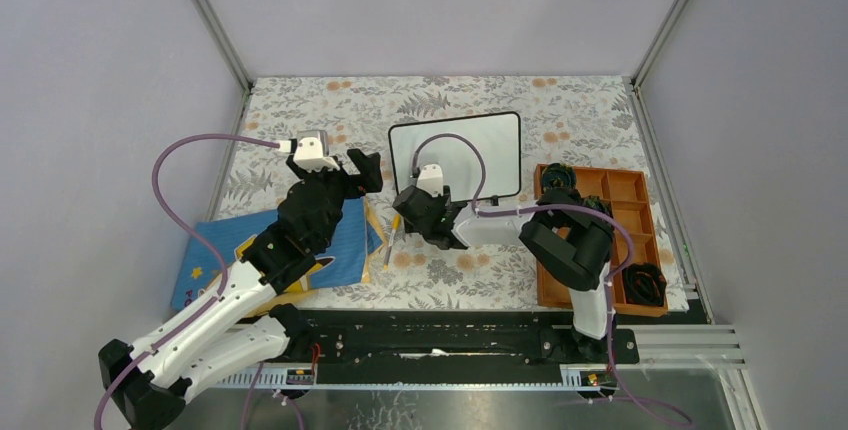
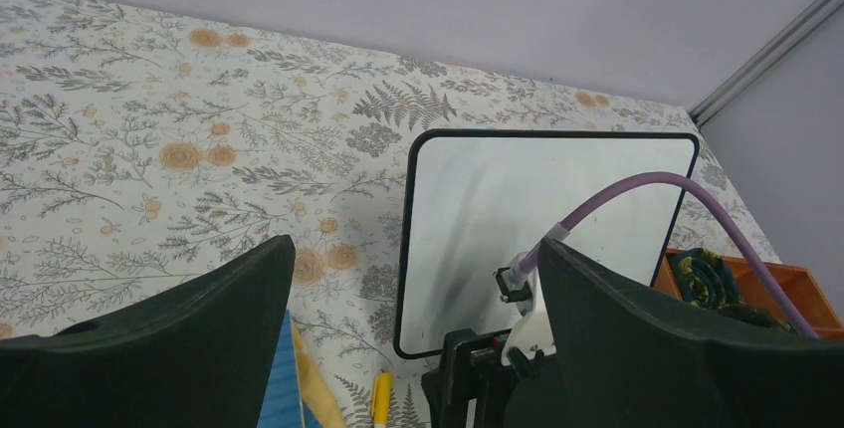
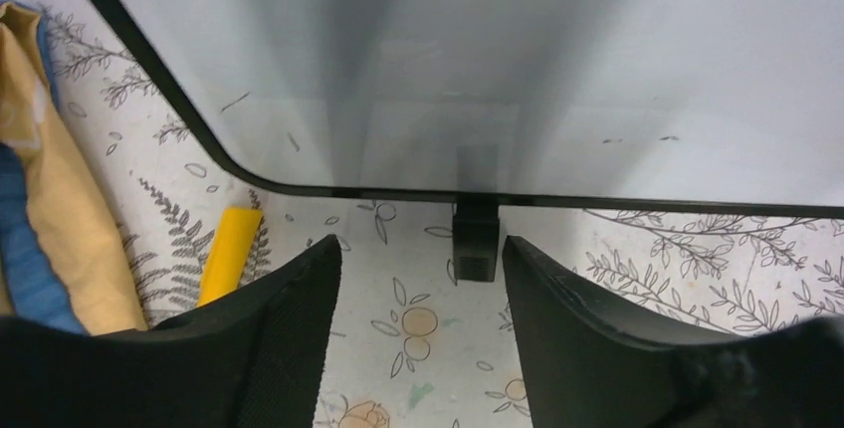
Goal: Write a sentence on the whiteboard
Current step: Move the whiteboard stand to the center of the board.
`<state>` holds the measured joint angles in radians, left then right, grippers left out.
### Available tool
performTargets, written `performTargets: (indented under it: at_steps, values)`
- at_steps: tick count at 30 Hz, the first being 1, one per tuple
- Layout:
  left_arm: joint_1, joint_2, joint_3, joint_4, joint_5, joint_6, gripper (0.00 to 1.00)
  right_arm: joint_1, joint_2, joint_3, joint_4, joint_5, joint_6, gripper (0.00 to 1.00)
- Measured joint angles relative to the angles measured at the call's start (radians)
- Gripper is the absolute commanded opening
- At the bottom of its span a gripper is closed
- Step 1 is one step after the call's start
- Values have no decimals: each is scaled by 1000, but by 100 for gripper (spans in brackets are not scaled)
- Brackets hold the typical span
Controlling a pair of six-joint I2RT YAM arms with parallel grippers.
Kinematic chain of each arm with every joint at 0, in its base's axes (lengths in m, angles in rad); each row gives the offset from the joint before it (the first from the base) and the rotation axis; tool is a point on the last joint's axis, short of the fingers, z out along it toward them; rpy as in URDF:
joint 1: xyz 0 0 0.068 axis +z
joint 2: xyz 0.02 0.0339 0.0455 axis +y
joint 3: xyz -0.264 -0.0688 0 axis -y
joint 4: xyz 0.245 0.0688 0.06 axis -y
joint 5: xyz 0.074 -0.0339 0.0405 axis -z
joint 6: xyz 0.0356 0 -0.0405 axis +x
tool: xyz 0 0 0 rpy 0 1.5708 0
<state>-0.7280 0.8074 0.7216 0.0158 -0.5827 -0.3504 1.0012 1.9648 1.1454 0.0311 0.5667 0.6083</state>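
The whiteboard (image 1: 500,150) lies on the floral table cover, white with a thin black frame; it also shows in the left wrist view (image 2: 498,199) and the right wrist view (image 3: 498,50). No sentence shows on it, only faint grey smears and small specks. A yellow marker (image 1: 390,246) lies on the cover just off the board's near left corner (image 2: 381,398) (image 3: 229,254). My right gripper (image 1: 408,202) (image 3: 420,249) is open and empty, low at the board's near edge, by a black foot (image 3: 476,239). My left gripper (image 1: 335,165) (image 2: 415,249) is open and empty, left of the board.
A blue printed cloth (image 1: 290,250) with a tan lining lies at the near left, beside the marker (image 3: 20,249). An orange compartment tray (image 1: 625,175) holding dark rolled items stands right of the board. Metal posts and grey walls bound the table.
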Motion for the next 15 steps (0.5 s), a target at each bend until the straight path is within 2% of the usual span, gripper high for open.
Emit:
performTargets:
  at_steps: [4,10,15]
  values:
    - [-1,0,0,0,0,0,99,18,-26,-8,-31,-12,4,72]
    - [-2,-16,0,0,-6,0,99,60,-167,-43,-89,-70,27,65]
    - [-4,-87,-19,14,-43,0,99,74,-190,42,-158,-144,77,63]
